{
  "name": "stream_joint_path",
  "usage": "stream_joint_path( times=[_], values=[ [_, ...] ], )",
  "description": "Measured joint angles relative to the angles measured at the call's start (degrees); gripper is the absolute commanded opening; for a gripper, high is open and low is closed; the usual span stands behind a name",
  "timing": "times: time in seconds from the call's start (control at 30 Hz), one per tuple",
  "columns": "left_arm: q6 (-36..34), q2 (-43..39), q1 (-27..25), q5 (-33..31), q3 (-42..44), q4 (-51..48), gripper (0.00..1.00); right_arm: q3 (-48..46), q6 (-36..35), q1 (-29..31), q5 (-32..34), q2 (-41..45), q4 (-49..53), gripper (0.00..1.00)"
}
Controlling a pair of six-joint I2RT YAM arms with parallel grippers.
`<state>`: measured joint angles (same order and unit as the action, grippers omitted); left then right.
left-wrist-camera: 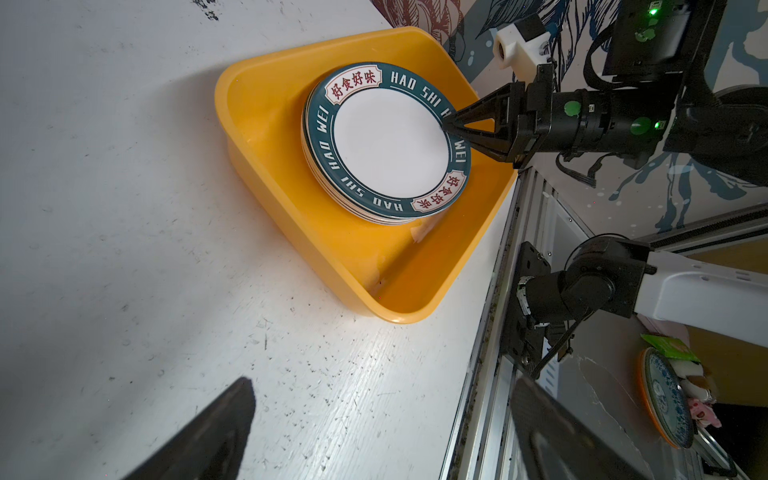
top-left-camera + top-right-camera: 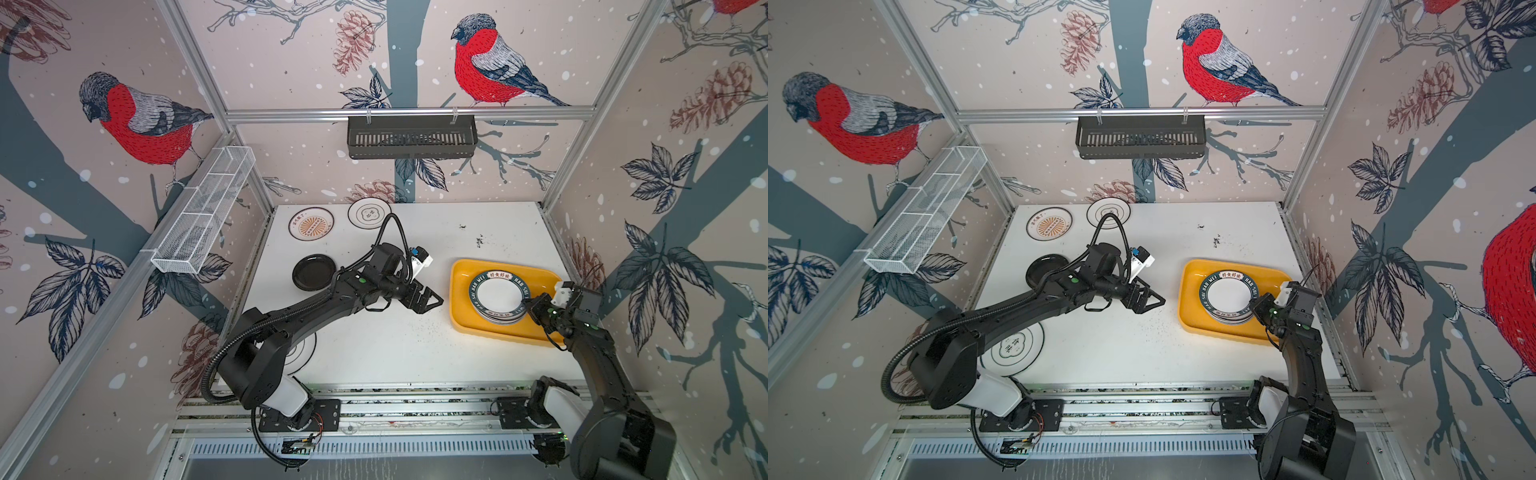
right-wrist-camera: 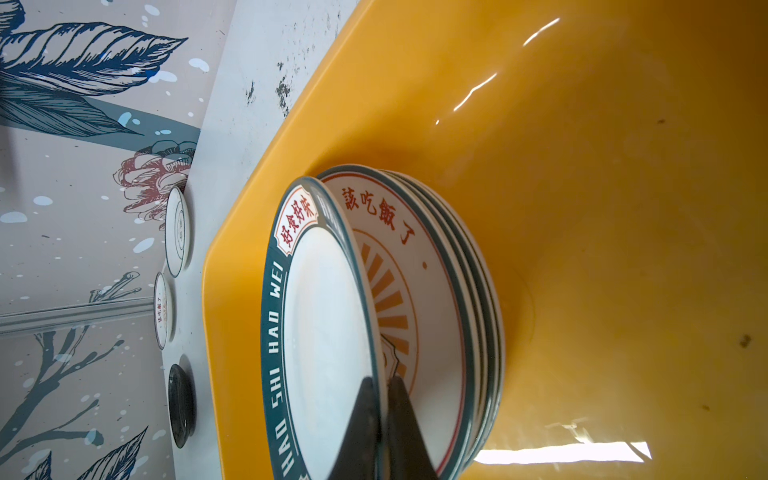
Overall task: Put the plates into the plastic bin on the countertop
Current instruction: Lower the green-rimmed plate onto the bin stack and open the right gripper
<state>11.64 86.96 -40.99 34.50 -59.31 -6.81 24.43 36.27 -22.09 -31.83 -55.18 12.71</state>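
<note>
The yellow plastic bin (image 2: pixel 457 291) (image 2: pixel 1184 291) (image 1: pixel 266 124) sits at the right of the countertop (image 2: pixel 395 345) and holds a stack of plates. My right gripper (image 2: pixel 528 301) (image 2: pixel 1253 302) (image 1: pixel 446 124) (image 3: pixel 384 380) is shut on the rim of the top green-rimmed plate (image 2: pixel 496 293) (image 1: pixel 390 149) (image 3: pixel 328 324), which tilts up off a sunburst plate (image 3: pixel 415 291). My left gripper (image 2: pixel 434 297) (image 2: pixel 1156 298) (image 1: pixel 382 386) hangs open and empty left of the bin. On the countertop lie a sunburst plate (image 2: pixel 311 224), a flower-outline plate (image 2: pixel 369 212), a black plate (image 2: pixel 313 272) and, partly under my left arm, a flower-outline plate (image 2: pixel 1017 345).
A black slotted basket (image 2: pixel 411 137) hangs on the back wall. A white wire-mesh basket (image 2: pixel 203 212) is fixed to the left wall. Aluminium framing (image 2: pixel 415 399) runs along the front edge, with both arm bases on it. The bin's right side lies close to the right wall.
</note>
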Motion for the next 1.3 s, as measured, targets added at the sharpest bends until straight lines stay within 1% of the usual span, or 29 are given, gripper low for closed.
stream_joint_path(
  times=[0.03, 0.07, 0.13, 0.23, 0.63, 0.73, 0.93, 1.13, 1.27, 1.3],
  values=[
    [0.00, 0.00, 0.00, 0.00, 0.00, 0.00, 0.96, -0.07, 0.00, -0.09, 0.00, -0.07, -0.02, 0.02],
    [0.00, 0.00, 0.00, 0.00, 0.00, 0.00, 0.96, -0.13, -0.02, -0.15, 0.02, -0.15, -0.11, 0.05],
    [0.00, 0.00, 0.00, 0.00, 0.00, -0.02, 0.96, -0.31, -0.04, -0.31, -0.02, -0.55, -0.31, 0.19],
    [0.00, 0.00, 0.00, 0.02, 0.00, -0.02, 0.96, -0.59, -0.42, -0.48, 0.46, -1.18, -0.28, 0.29],
    [-0.02, 0.04, 0.00, -0.02, 0.00, -0.07, 0.96, -0.15, -0.66, -0.50, 1.29, -1.09, 0.66, 0.59],
    [-0.02, 0.04, 0.00, -0.33, 0.00, -0.13, 0.96, 0.46, -0.70, -0.55, 2.25, -0.74, 0.83, 0.70],
    [0.00, 0.02, 0.00, -4.13, 0.00, -0.22, 0.96, 2.19, -0.66, -0.02, 4.98, 2.21, 2.71, 0.85],
    [0.61, -0.57, 0.09, -10.40, -0.70, -1.33, 0.96, 3.80, -0.04, 3.91, 8.57, 5.51, 3.30, 0.95],
    [0.90, -0.66, 1.22, -13.68, -1.22, -1.81, 0.96, 6.99, 0.28, 7.43, 11.52, 5.70, 3.74, 1.00],
    [1.55, -0.68, 1.66, -14.01, -1.22, -2.10, 0.96, 7.89, 0.79, 8.39, 12.48, 5.62, 3.80, 0.99]
  ],
)
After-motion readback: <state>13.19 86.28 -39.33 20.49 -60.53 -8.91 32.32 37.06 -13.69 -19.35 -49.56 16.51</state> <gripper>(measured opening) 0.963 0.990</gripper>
